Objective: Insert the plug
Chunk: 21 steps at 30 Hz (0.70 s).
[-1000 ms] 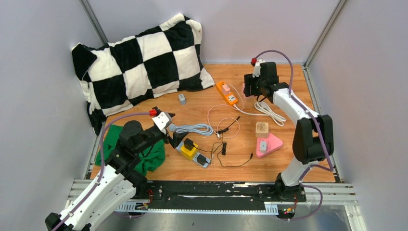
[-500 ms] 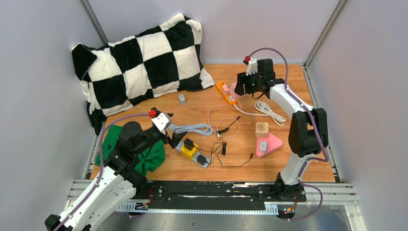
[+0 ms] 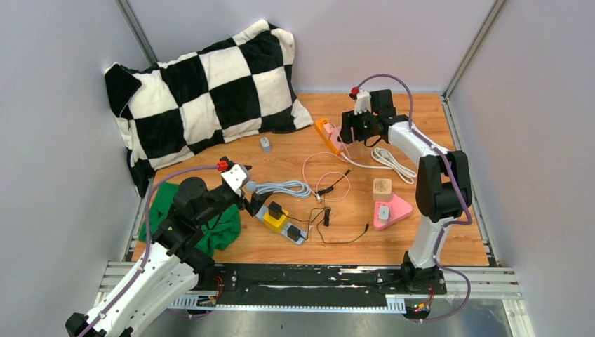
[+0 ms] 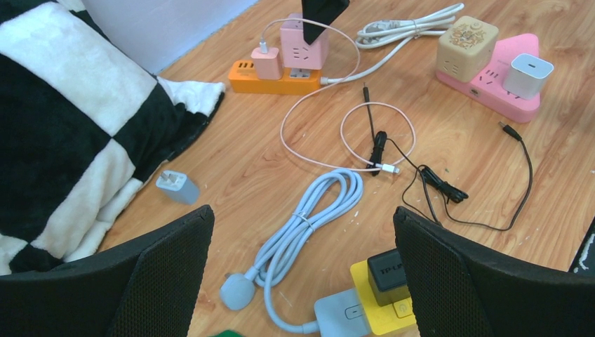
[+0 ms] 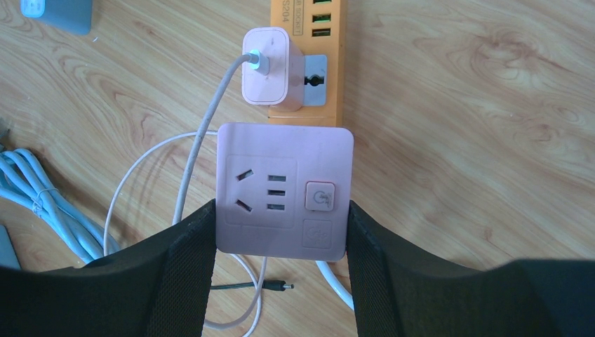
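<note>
Over the near end of the orange power strip, my right gripper clamps the pink cube plug by its side faces, jaws partway open around it. I'd keep the cube square to the strip, clear of the pink charger, and press straight down so its hidden pins seat evenly. My left gripper hangs wide open, holding nothing.

A pink cube plug, socket face upward, stands upright at one end of an orange power strip, possibly seated.
</note>
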Tool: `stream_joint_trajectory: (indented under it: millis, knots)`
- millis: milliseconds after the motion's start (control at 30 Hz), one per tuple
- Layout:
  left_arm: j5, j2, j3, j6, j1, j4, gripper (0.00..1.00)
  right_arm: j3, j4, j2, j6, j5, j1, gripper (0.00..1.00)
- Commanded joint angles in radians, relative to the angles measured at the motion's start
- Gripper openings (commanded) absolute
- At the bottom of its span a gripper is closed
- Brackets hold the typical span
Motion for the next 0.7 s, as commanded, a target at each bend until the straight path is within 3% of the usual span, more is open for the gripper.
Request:
stream_joint_trajectory:
  millis: [0, 367, 667]
  knots:
    - [-0.010, -0.008, 0.025, 0.011, -0.005, 0.000, 1.00, 0.020, -0.001, 0.012, -0.024, 0.011, 0.018, 0.00]
    - [-0.014, -0.012, 0.026, 0.013, -0.005, -0.003, 1.00, -0.065, 0.095, -0.030, -0.045, 0.065, 0.050, 0.00]
    - [-0.017, -0.017, 0.025, 0.016, -0.005, -0.005, 1.00, -0.051, 0.048, -0.019, -0.081, 0.144, 0.071, 0.00]
